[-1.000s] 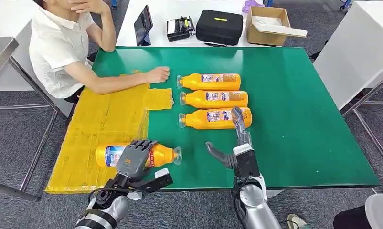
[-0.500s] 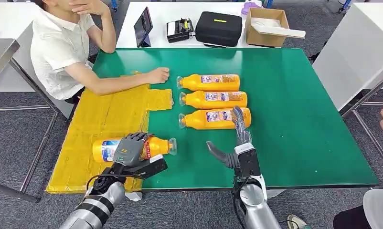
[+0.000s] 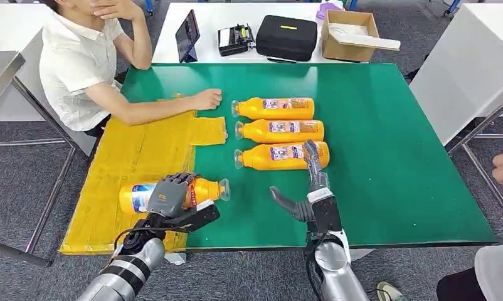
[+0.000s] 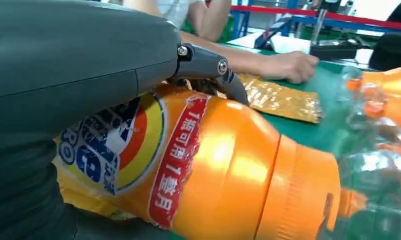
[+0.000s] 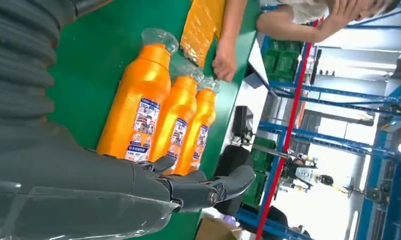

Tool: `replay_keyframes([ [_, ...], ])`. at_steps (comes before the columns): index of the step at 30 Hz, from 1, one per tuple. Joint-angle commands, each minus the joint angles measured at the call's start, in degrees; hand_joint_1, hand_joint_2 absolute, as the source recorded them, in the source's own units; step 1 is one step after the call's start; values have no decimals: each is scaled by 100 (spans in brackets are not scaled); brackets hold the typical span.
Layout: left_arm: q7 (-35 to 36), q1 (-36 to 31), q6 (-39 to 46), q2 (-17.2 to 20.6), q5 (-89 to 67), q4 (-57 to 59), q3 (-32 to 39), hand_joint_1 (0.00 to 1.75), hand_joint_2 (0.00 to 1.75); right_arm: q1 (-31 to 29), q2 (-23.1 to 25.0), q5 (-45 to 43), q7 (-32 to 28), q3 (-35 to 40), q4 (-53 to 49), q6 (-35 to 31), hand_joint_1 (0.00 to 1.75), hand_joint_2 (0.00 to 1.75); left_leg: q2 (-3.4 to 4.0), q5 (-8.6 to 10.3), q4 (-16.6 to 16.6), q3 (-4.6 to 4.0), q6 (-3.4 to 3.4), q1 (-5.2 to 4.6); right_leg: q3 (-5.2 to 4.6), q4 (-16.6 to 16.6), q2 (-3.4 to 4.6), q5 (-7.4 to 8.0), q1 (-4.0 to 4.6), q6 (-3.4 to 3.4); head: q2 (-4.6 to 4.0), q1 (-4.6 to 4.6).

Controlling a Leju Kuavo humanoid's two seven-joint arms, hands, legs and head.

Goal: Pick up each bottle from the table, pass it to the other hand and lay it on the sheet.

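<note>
One bottle (image 3: 174, 194) is gripped by the left hand (image 3: 166, 197), lying half over the edge of the yellow sheet (image 3: 136, 157), cap toward the green table (image 3: 387, 157). Three bottles (image 3: 277, 132) are left in a row on the table. The right hand (image 3: 305, 188) is held empty, fingers spread, beside the nearest one.

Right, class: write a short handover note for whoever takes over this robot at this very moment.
Left hand: grips an orange bottle lying half on the yellow sheet, cap end over the green table.
Right hand: open, holds nothing, fingers by the base of the nearest of three bottles lying in a row on the table.
Done: one bottle has reached the sheet's edge, not yet released.
Left: let it go on the sheet, then pick up, pass and lay the other three.
A person's hand rests by the sheet.
</note>
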Motion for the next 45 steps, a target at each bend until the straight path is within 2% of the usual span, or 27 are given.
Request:
replay_keyframes([
  [1, 182, -149, -563, 58, -217, 856, -118, 0, 175, -128, -16, 40, 45, -155, 330, 26, 0, 175, 12, -5, -5, 14, -1, 3, 12, -7, 5, -2, 6, -17, 0, -2],
  [8, -25, -251, -1601, 246, -157, 1294, -364, 0, 175, -216, -23, 12, 42, -240, 620, 103, 0, 175, 15, -2, -10, 28, -1, 1, 33, -11, 13, 3, 4, -14, 0, 0],
  [19, -159, -294, -1658, 269, -137, 1394, -490, 0, 175, -259, -71, -26, 6, -342, 726, 119, 0, 175, 29, -1, -18, 75, -2, 4, 77, -20, 23, 8, 9, -27, 0, 0],
  [22, -219, -273, -1262, 223, -110, 1280, -460, 0, 175, -258, -65, -37, -12, -349, 749, 137, 0, 175, 25, -1, -17, 78, -1, 2, 81, -17, 22, 6, 6, -22, 0, 0],
  [24, -436, -139, -174, 143, -53, 928, -358, 0, 175, -241, -60, -41, -20, -342, 743, 145, 0, 175, 25, -2, -16, 76, -1, 2, 79, -16, 20, 5, 7, -24, 0, 0],
  [25, -490, -97, 102, 83, 52, 826, -241, 0, 175, -228, -57, -45, -23, -344, 734, 139, 0, 175, 17, -2, -15, 77, 0, 0, 81, -14, 15, 2, 4, -19, 0, 0],
  [27, -1053, 78, 1542, -110, 328, 308, 76, 0, 175, -232, -44, -52, -58, -293, 793, 128, 0, 175, 13, -2, -12, 70, 0, 4, 77, -14, 9, 2, 8, -22, 0, 0],
  [28, -1188, 102, 1707, -146, 413, 175, 115, 0, 175, -248, -36, -55, -74, -273, 835, 115, 0, 175, 0, -2, -7, 69, 1, 0, 77, -7, 0, -3, 3, -14, 0, 0],
  [30, -1177, 56, 1651, -169, 413, 149, 101, 0, 175, -254, -19, -56, -86, -261, 860, 99, 0, 175, -2, -1, 2, 47, 1, 6, 56, -3, -5, -2, 9, -17, 0, 0],
  [32, -2132, 383, 1806, -395, 614, -678, 816, 0, 175, -347, -29, -93, -139, -161, 1017, 62, 0, 175, 0, 3, 2, 24, 5, 7, 32, -3, -5, -1, 10, -18, 0, 0],
  [33, -2196, 346, 1806, -436, 641, -555, 840, 0, 175, -374, -25, -109, -151, -143, 1060, 52, 0, 175, 1, 9, 0, 9, 9, 3, 19, -4, -2, 1, 5, -13, 0, 2],
  [35, -1949, 295, 1806, -421, 236, -460, 780, 0, 175, -421, -31, -130, -176, -93, 1126, 36, 0, 175, 14, 2, 3, 5, 8, 7, 18, -4, 8, 1, 10, -15, 0, 0],
  [40, -1980, 298, 1806, -431, 320, -128, 698, 0, 175, -357, -96, -151, -178, -137, 1015, 4, 0, 175, 9, 3, -2, -2, 6, 4, 8, -6, 4, 1, 7, -12, 0, 0],
  [45, -2114, 407, 1806, -487, 375, -406, 657, 0, 175, -338, -84, -107, -163, -114, 996, -19, 0, 175, 15, -1, 5, -8, 7, 8, 0, -3, 6, -2, 12, -20, 0, 0],
])
